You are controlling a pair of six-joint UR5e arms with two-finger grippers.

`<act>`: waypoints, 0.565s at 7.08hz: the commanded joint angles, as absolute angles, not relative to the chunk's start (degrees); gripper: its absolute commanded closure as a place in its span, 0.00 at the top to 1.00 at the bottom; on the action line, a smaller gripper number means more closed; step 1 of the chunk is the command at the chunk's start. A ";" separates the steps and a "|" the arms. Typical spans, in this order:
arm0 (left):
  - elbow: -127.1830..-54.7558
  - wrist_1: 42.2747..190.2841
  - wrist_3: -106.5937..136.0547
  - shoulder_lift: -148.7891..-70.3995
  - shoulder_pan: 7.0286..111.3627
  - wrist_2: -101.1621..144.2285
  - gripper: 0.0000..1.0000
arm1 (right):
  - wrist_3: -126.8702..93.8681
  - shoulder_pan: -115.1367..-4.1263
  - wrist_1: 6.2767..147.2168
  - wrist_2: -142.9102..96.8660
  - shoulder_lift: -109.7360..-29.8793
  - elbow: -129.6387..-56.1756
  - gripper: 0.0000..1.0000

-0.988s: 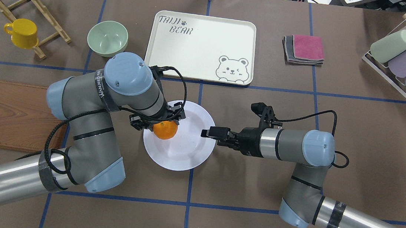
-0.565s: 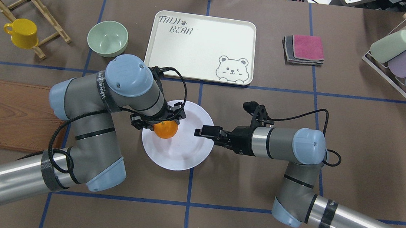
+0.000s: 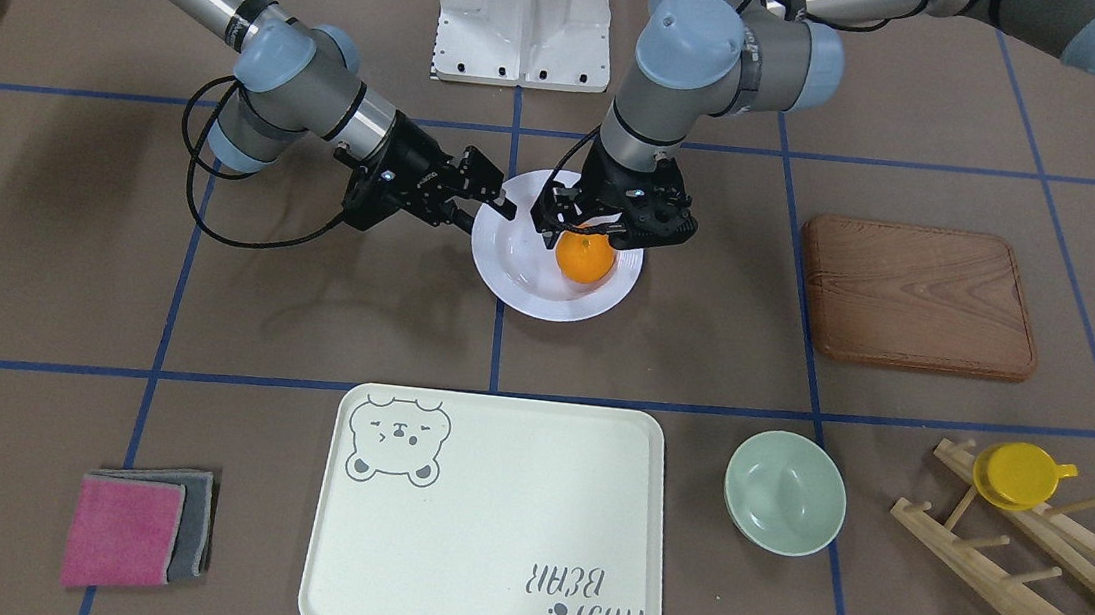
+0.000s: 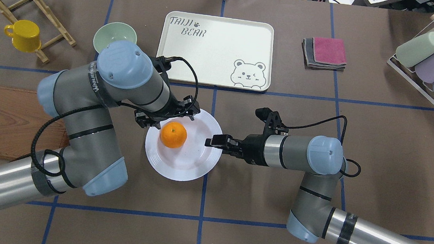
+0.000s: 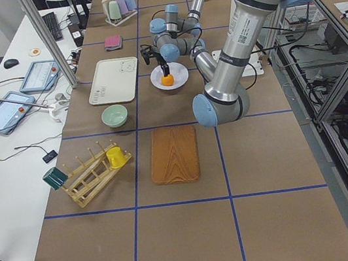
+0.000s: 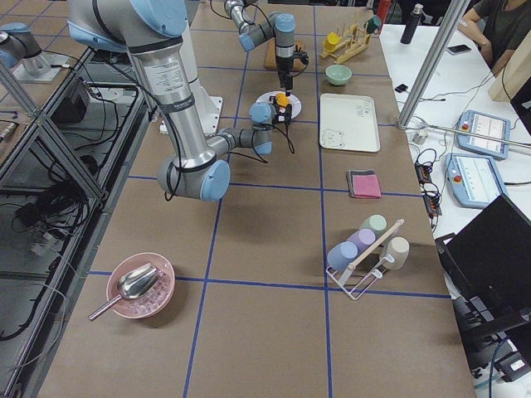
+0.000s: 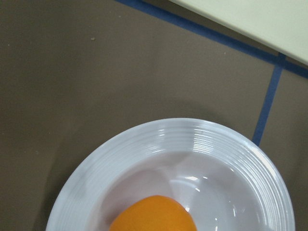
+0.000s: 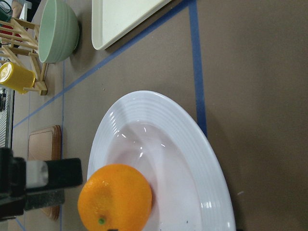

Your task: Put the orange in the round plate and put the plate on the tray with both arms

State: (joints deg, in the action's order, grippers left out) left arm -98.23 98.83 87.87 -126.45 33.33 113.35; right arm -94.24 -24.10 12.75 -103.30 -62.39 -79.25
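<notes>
The orange (image 4: pixel 173 135) lies loose in the left half of the white round plate (image 4: pixel 187 163), near the table's middle. My left gripper (image 4: pixel 167 118) hangs open just above the plate's far-left rim, touching nothing. In the front view its fingers (image 3: pixel 546 222) stand either side of the orange (image 3: pixel 584 257), higher up. My right gripper (image 4: pixel 212 141) slants down at the plate's right rim, open, with one jaw above the rim and one below. The cream tray (image 4: pixel 218 30) lies bare beyond the plate. Both wrist views show the orange (image 8: pixel 115 197) in the plate (image 7: pixel 216 144).
A mint-green bowl (image 4: pixel 110 32) sits left of the tray, partly behind my left elbow. A wooden board (image 4: pixel 2 121) lies at the left, a yellow cup (image 4: pixel 24 35) on a wooden rack at the far left. Folded cloths (image 4: pixel 325 52) and a cup rack (image 4: pixel 433 63) are at the right.
My left gripper has let go of the orange and drawn up and back from it. My right gripper has moved left against the rim, and the plate has slid left with it.
</notes>
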 commanded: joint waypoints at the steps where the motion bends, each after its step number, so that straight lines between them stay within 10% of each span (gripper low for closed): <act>1: -101.67 98.61 85.44 -124.38 38.73 120.29 0.99 | -94.74 -24.43 12.39 -103.36 -61.44 -79.80 0.29; 4: -103.89 98.61 83.06 -122.43 42.53 124.53 0.99 | -98.16 -25.13 12.22 -103.36 -59.85 -81.03 0.16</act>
